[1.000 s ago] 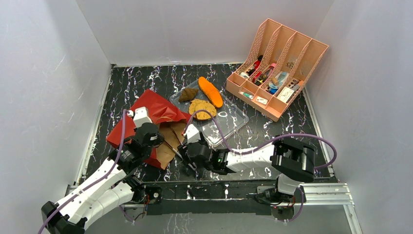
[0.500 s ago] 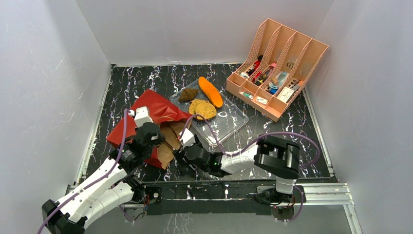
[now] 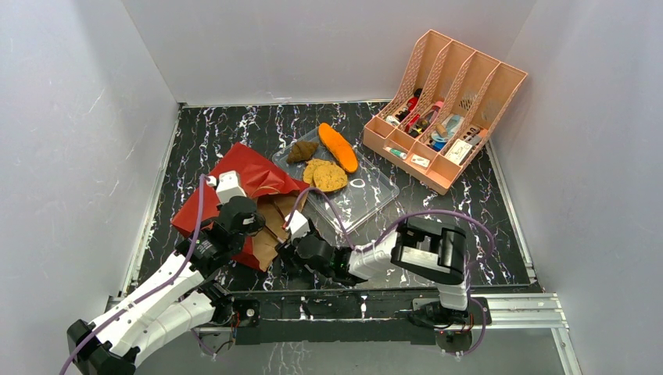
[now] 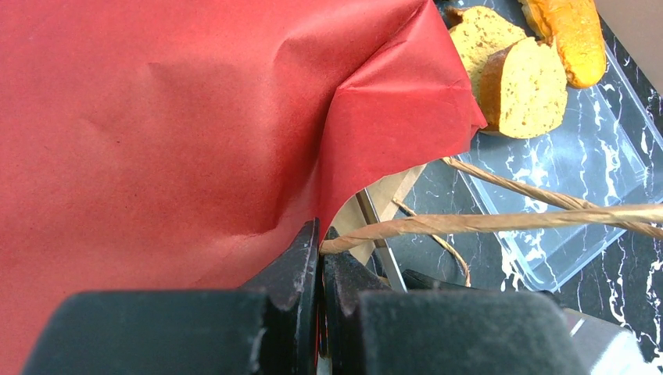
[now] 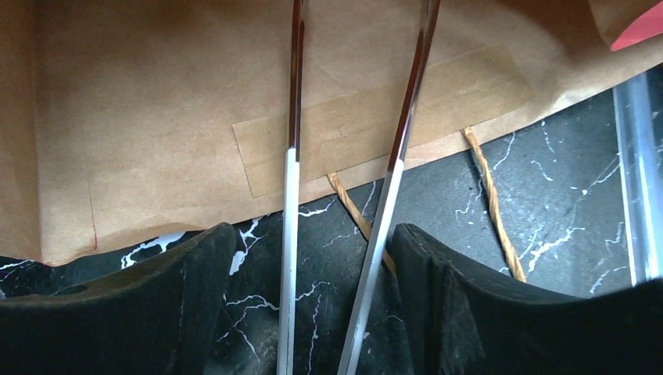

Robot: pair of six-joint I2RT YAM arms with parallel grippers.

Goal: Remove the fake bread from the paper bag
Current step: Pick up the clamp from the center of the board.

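Mostly creased red paper bag (image 4: 180,117)

The depths of the paper bag (image 3: 250,172) are unseen: the right wrist view's top edge cuts off its kraft interior and the tips of two thin metal rods (image 5: 294,94). The left wrist view crops the orange loaf (image 4: 575,35). Items in the pink organizer (image 3: 469,70) are too small to identify.

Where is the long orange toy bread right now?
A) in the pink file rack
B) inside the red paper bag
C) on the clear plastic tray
C: the long orange toy bread lies on the clear plastic tray beside the round tan pieces, outside the red paper bag.
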